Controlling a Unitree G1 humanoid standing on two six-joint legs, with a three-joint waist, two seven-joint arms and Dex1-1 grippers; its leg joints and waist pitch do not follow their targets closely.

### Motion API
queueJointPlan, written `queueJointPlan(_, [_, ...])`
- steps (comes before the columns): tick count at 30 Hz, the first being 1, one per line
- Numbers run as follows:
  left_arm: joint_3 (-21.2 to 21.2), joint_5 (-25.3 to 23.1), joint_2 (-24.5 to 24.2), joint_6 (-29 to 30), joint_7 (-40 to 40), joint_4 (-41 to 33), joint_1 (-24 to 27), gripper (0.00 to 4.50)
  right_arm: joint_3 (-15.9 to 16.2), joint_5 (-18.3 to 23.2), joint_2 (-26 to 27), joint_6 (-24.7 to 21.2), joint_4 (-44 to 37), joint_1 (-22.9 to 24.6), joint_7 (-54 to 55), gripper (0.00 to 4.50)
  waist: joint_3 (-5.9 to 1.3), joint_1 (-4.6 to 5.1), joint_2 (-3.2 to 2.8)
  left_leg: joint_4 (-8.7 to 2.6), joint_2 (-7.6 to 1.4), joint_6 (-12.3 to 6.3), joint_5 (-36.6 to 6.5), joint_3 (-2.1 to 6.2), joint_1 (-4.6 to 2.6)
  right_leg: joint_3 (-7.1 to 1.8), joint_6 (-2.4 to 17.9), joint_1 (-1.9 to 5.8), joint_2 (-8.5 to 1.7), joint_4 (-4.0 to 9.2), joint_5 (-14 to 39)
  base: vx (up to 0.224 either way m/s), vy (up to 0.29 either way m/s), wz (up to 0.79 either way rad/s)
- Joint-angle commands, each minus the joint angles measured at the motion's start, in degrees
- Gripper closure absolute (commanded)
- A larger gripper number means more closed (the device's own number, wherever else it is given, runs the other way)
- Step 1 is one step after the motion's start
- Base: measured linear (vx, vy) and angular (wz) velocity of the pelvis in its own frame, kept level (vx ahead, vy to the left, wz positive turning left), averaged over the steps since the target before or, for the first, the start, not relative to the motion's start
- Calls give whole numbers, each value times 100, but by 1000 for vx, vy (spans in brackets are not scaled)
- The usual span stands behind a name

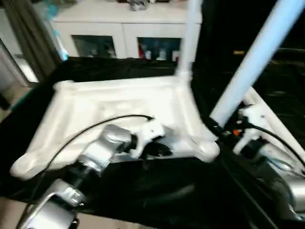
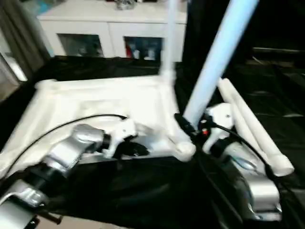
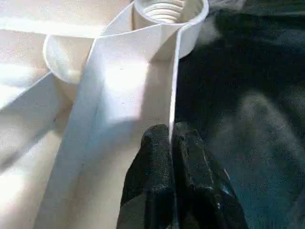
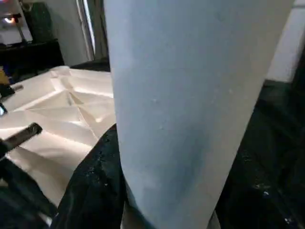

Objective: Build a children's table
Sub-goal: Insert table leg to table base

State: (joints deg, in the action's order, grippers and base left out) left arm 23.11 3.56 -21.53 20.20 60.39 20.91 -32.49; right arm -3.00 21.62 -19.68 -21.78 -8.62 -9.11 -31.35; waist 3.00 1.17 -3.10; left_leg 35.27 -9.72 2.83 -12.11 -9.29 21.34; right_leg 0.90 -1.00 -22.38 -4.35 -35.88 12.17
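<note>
Left fingers [image 3: 172, 157] pinch the top's [image 1: 95, 102] thin, stiff rim. Right fingers [image 1: 224, 130] clamp a light, slippery leg [image 1: 252, 62] low, near the corner socket [image 1: 208, 150]

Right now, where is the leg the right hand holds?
The leg rises tilted from the right hand, at the tabletop's near right corner socket, beside two spare legs.

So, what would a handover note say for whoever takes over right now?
Left claw: shut on the near rim of the upturned table top.
Right claw: holding a leg, tilted, by its lower end above the near right corner socket.
Done: one leg stands upright in the far right socket.
Left: seat the held leg; two spare legs lie on the black cloth to the right.
</note>
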Motion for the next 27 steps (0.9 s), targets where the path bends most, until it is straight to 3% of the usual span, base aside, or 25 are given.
queueJointPlan(1, [-300, -158, -412, 97, -179, -153, 62, 449, 124, -58, 56, 103, 134, -235, -96, 257, -384, -79, 102, -439, -202, -344, -559, 84, 39, -134, 1464, 302, -289, 430, 516, 0, 0, 0])
queueJointPlan(3, [-444, -162, -685, 163, -147, -400, 159, 449, 220, -107, 128, 173, 346, -457, -165, 257, -416, -99, 138, -395, -209, -493, -176, 62, 31, -139, 1607, 298, -282, 340, -268, 0, 0, 0])
queueJointPlan(8, [-448, -62, -1087, -371, 299, -1035, 553, 449, 361, -149, 320, 290, 852, -900, -257, 257, -421, -134, 124, -358, -228, -755, 194, 29, 17, -126, 1810, 252, -271, 261, -898, 0, 0, 0])
queueJointPlan(9, [-439, 6, -1043, -388, 328, -1130, 632, 449, 386, -116, 360, 260, 967, -983, -305, 257, -403, -173, 214, -367, -237, -778, 157, 7, 14, -134, 1819, 255, -274, 260, -849, 0, 0, 0])
queueJointPlan(10, [-425, 40, -995, -385, 302, -1174, 679, 449, 418, -90, 380, 222, 1060, -1045, -357, 257, -411, -206, 181, -369, -242, -766, 149, 10, 5, -133, 1832, 257, -292, 248, -809, 0, 0, 0])
queueJointPlan(11, [-393, 59, -932, -374, 250, -1208, 717, 450, 459, -64, 389, 169, 1161, -1111, -426, 257, -403, -238, 231, -367, -262, -751, 130, -15, -36, -134, 1839, 219, -278, 265, -757, 0, 0, 0])
queueJointPlan(13, [-275, 28, -835, -444, 211, -1146, 724, 450, 583, -99, 375, 146, 1347, -1225, -593, 257, -388, -333, 188, -375, -277, -689, 73, -25, -63, -138, 1832, 192, -278, 259, -631, 0, 0, 0])
queueJointPlan(14, [-237, 6, -778, -495, 183, -1090, 710, 450, 629, -123, 364, 132, 1409, -1265, -648, 257, -365, -362, 273, -383, -279, -652, 22, -48, -71, -146, 1807, 179, -265, 263, -578, 0, 0, 0])
queueJointPlan(16, [-193, -72, -612, -603, 41, -873, 631, 450, 697, -199, 379, 148, 1625, -1389, -729, 257, -346, -405, 279, -403, -276, -543, -115, -52, -61, -154, 1736, 185, -284, 274, -357, 0, 0, 0])
queueJointPlan(17, [-172, -108, -556, -632, -6, -779, 595, 450, 728, -219, 380, 127, 1699, -1431, -768, 257, -333, -421, 316, -415, -280, -466, -216, -62, -81, -161, 1688, 166, -286, 291, -243, 0, 0, 0])
queueJointPlan(21, [-206, -304, -400, -939, -169, -305, 445, 450, 997, -386, 245, -33, 1735, -1507, -973, 257, -311, -421, 366, -450, -274, -251, -468, -46, -59, -175, 1490, 191, -298, 325, 34, 0, 0, 0])
queueJointPlan(27, [-146, -391, -501, -1007, -70, -224, 440, 450, 930, -360, 121, -77, 1648, -1504, -952, 257, -275, -401, 396, -480, -277, -113, -720, -39, -53, -179, 1365, 162, -300, 373, 421, 0, 0, 0])
